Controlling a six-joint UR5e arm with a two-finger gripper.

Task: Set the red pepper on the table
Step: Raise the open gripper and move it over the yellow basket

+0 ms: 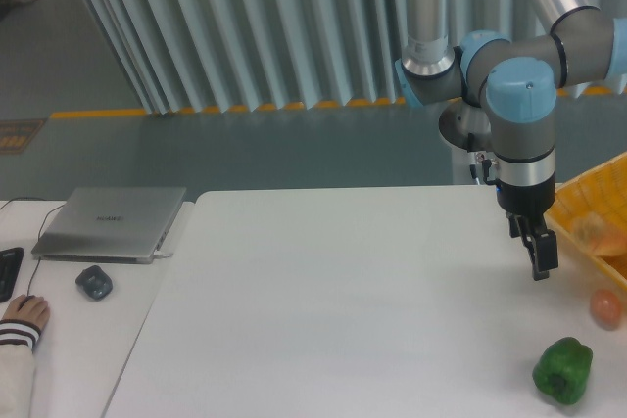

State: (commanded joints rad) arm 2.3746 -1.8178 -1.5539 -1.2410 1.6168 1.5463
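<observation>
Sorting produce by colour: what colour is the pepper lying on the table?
Green pepper, clearest in the fixed camera view.

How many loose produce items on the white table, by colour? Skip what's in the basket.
Green: 1, the green pepper
Orange-pink: 1, the small round fruit
Red: 0, no red pepper in view on the table
Total: 2
The yellow basket holds something orange, too cropped to count.
</observation>
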